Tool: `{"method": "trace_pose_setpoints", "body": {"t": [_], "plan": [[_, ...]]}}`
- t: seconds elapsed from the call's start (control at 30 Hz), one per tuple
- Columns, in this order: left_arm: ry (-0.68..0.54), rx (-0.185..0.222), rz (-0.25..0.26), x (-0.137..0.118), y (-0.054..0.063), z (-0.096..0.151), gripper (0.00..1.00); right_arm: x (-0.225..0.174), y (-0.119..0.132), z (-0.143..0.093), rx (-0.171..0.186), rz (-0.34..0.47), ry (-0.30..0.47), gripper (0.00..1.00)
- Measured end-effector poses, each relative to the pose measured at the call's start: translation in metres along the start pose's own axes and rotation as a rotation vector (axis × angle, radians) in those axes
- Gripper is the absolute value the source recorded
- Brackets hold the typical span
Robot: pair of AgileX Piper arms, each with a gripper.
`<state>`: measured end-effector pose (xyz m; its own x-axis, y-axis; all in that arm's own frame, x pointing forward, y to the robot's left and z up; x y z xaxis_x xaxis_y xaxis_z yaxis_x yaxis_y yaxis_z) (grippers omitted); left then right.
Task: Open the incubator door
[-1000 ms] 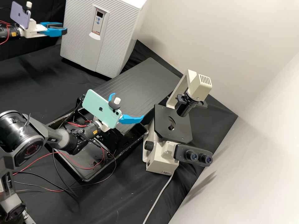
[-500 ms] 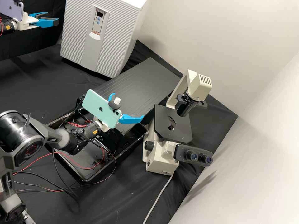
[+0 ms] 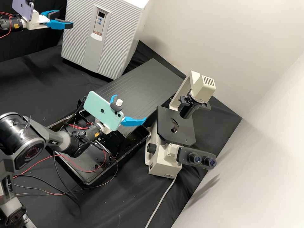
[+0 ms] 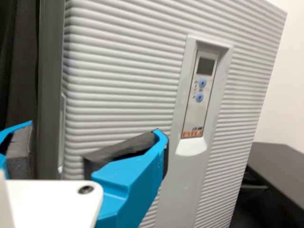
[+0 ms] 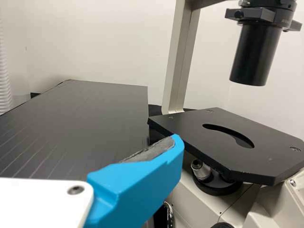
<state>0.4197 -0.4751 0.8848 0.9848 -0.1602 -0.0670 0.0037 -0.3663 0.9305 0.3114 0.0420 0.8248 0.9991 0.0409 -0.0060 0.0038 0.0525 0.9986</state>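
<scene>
I see the incubator door (image 3: 79,42) shut at the table's far side, ribbed pale grey around a smooth central strip. My left tool (image 3: 66,19), fingers wide apart, is near its left edge in the high view. Black cloth (image 3: 38,82) stretches towards the tray (image 3: 87,181); my right tool (image 3: 130,107) is spread wide near the microscope (image 3: 164,167).

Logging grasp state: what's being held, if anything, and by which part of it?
Nothing. The left gripper, by the incubator, is open and empty; so is the right gripper, near the microscope.
</scene>
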Motion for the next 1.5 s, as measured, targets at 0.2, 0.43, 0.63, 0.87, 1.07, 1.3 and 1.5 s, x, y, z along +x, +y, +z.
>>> {"method": "trace_pose_setpoints", "body": {"t": [0.2, 0.43, 0.63, 0.87, 1.07, 1.3, 1.5], "plan": [[-0.004, -0.031, -0.003, 0.005, -0.002, -0.001, 1.0, 0.0, 0.0, 0.0, 0.0, 0.0, 0.0, 1.0], [-0.043, -0.061, -0.043, 0.011, -0.006, 0.0, 1.0, 0.0, 0.0, 0.0, 0.0, 0.0, 0.0, 1.0], [-0.081, -0.093, -0.074, 0.018, -0.008, 0.004, 1.0, 0.0, 0.0, 0.0, 0.0, 0.0, 0.0, 1.0], [-0.099, -0.09, -0.078, 0.02, -0.008, 0.01, 1.0, 0.0, 0.0, 0.0, 0.0, 0.0, 0.0, 1.0], [-0.1, -0.095, -0.078, 0.021, -0.008, 0.01, 1.0, 0.0, 0.0, 0.0, 0.0, 0.0, 0.0, 1.0], [-0.1, -0.095, -0.078, 0.021, -0.008, 0.01, 1.0, 0.0, 0.0, 0.0, 0.0, 0.0, 0.0, 1.0], [-0.1, -0.095, -0.078, 0.021, -0.008, 0.01, 0.0, 0.0, 0.0, 0.0, 0.0, 0.0, 0.0, 1.0]]}}
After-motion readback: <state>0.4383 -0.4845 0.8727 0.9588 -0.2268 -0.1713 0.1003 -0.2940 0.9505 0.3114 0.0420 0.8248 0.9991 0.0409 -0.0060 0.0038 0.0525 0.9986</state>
